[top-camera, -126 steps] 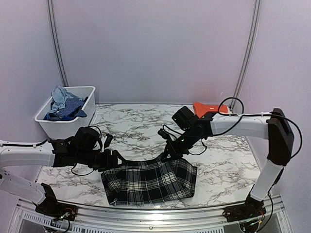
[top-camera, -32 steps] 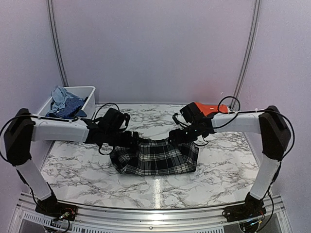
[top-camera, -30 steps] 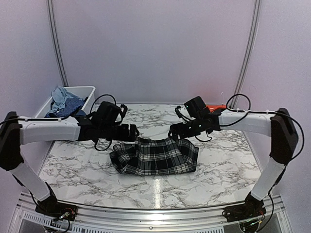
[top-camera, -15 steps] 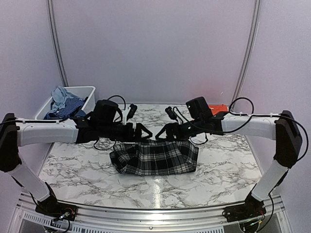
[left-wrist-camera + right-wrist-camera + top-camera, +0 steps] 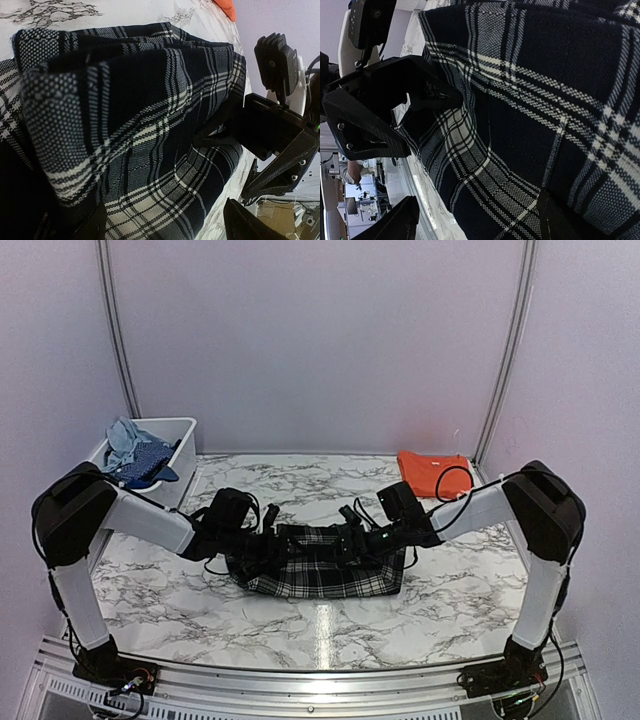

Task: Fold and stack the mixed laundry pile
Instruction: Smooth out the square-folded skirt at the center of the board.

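The black-and-white plaid piece (image 5: 322,570) lies folded in the middle of the table and fills both wrist views (image 5: 150,125) (image 5: 535,100). My left gripper (image 5: 277,541) (image 5: 167,220) is low over its left half, jaws wide apart with cloth under them and nothing pinched. My right gripper (image 5: 349,538) (image 5: 477,217) faces it over the right half, also open. Each wrist view shows the other gripper close by. The orange T-shirt (image 5: 432,472) lies folded at the back right. Pale blue denim-like pieces (image 5: 128,450) sit in the bin.
A white plastic bin (image 5: 172,462) stands at the back left on the marble table (image 5: 250,625). Black cables loop around both wrists near the plaid. A metal rail (image 5: 320,680) runs along the near edge.
Both grippers left the plaid's far edge, rose open, then dropped down onto the folded plaid and drew closer together. The plaid has stayed in place over the last second.
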### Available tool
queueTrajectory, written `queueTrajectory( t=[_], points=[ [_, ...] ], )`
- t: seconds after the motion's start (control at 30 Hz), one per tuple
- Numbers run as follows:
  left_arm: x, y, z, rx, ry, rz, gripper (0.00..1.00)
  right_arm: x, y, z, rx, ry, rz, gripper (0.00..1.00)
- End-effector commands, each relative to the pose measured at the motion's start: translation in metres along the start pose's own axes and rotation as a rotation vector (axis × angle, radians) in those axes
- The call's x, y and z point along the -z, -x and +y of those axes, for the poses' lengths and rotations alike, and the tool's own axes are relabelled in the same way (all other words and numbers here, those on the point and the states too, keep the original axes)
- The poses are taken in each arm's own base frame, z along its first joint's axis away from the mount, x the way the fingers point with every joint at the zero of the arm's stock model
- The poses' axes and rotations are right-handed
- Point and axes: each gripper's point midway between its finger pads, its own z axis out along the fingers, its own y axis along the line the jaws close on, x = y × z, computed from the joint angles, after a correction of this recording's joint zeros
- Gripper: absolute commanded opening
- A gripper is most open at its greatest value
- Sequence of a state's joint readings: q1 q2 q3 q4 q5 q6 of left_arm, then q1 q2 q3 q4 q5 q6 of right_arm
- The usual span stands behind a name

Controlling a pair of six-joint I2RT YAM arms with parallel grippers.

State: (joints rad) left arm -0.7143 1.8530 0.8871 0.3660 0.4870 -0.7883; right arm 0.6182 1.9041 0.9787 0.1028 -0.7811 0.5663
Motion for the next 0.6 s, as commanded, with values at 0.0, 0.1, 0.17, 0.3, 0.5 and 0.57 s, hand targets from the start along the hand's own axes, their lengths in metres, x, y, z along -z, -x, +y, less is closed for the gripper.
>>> queueTrajectory(
  t=[0.0,0.1,0.17,0.3,0.5,0.57],
  points=[
    [0.014,-0.008,0.026,0.005,0.077,0.000,0.85,0.007,-0.004,-0.009,-0.029,-0.051,0.009,0.81],
    [0.040,0.013,-0.001,-0.156,0.116,-0.056,0.87,0.036,0.017,0.032,0.049,-0.042,-0.062,0.81],
    [0.055,0.022,-0.017,-0.300,0.181,-0.071,0.88,0.057,0.024,0.052,0.082,-0.049,-0.109,0.82],
    [0.071,0.023,-0.042,-0.603,0.307,-0.088,0.90,0.090,0.012,0.055,0.029,-0.099,-0.149,0.82],
    [0.045,-0.006,-0.074,-1.029,0.412,-0.016,0.83,0.128,-0.028,0.012,-0.208,-0.210,-0.213,0.84],
    [0.026,-0.025,-0.083,-1.126,0.386,0.036,0.76,0.140,-0.039,0.003,-0.262,-0.230,-0.256,0.84]
  ],
)
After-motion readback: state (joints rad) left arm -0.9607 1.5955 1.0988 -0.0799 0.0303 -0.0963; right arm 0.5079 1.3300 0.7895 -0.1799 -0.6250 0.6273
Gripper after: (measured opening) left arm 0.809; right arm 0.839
